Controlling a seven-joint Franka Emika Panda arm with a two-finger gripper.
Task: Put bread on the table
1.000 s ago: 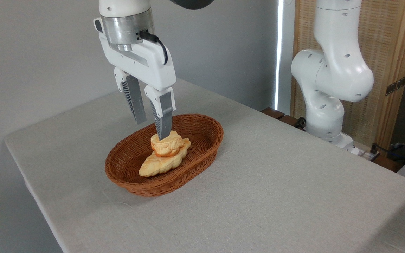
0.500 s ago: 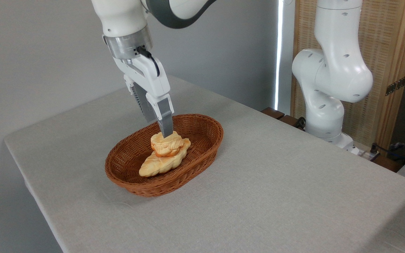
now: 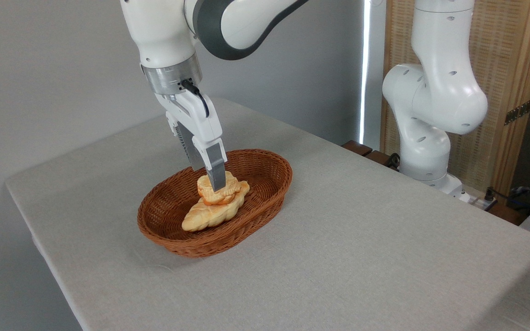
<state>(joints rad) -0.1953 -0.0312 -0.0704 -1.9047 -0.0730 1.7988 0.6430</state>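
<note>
Grey wall fills the background on your left, and a slatted wooden screen (image 3: pixel 509 69) stands behind the arm's white base (image 3: pixel 426 133) on the right. Your table (image 3: pixel 361 248), covered in a light grey cloth, runs across the whole lower part of the view, and a brown oval wicker basket (image 3: pixel 272 195) sits on it, left of the middle. Look inside the basket and you see two pieces: a long pale braided loaf (image 3: pixel 210 214) lying along the bottom, and the bread (image 3: pixel 230 188), a small round golden bun, resting on top of the loaf's far end. Your gripper (image 3: pixel 212 181) points almost straight down, though in this view the fingers slant down and to the right into the basket. The near finger (image 3: pixel 216 168) crosses in front of the bun, its tip level with the bun's upper half and covering the middle of it. The other finger sits behind the first, toward the left, and most of its lower part is in view. From this angle you cannot tell how wide the jaws stand, nor whether they are pressing on the bun or only set around it. The bun has not left the loaf: it lies in the basket, not on the cloth. A few dark cables (image 3: pixel 527 195) trail at the far right edge.
</note>
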